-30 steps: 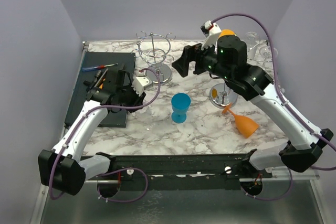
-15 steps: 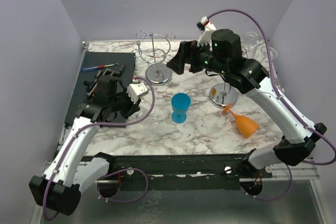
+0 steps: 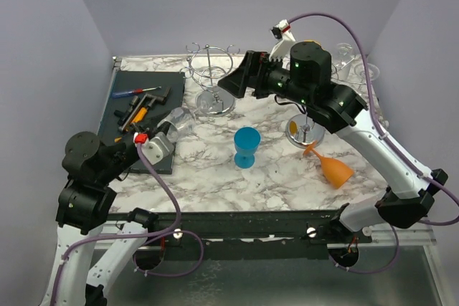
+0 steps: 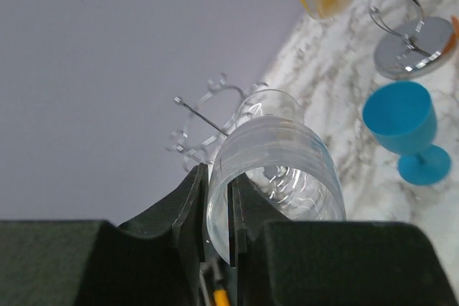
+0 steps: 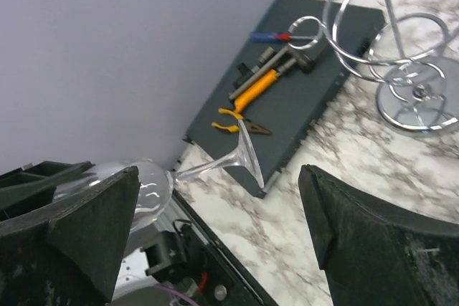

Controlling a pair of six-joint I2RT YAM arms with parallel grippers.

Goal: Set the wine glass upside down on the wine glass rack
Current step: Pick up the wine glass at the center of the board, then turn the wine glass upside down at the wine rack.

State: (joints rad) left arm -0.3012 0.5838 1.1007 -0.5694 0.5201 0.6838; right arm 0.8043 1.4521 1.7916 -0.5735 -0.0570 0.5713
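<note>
A clear wine glass (image 3: 176, 121) hangs tilted above the left of the table, its foot pointing toward the rack. My left gripper (image 3: 159, 140) is shut on it, pinching the bowl's rim (image 4: 276, 166) with one finger inside and one outside. The chrome wire wine glass rack (image 3: 211, 80) stands at the back centre, with nothing on its rings (image 5: 391, 48). My right gripper (image 3: 235, 84) hovers open just right of the rack and holds nothing. In the right wrist view the glass (image 5: 215, 166) lies sideways between the wide fingers (image 5: 79, 220) but beyond them, at about the same height.
A dark mat (image 3: 143, 112) with pliers (image 5: 247, 94) and a screwdriver lies at the left. A blue goblet (image 3: 247, 147) stands mid-table. An orange glass (image 3: 333, 168) lies beside a second chrome stand (image 3: 304, 132). Clear glasses (image 3: 351, 62) sit at the back right.
My left arm has risen and turned its gripper level, its jaws closing on the glass rim. My right gripper has shifted left toward the rack, still open.
</note>
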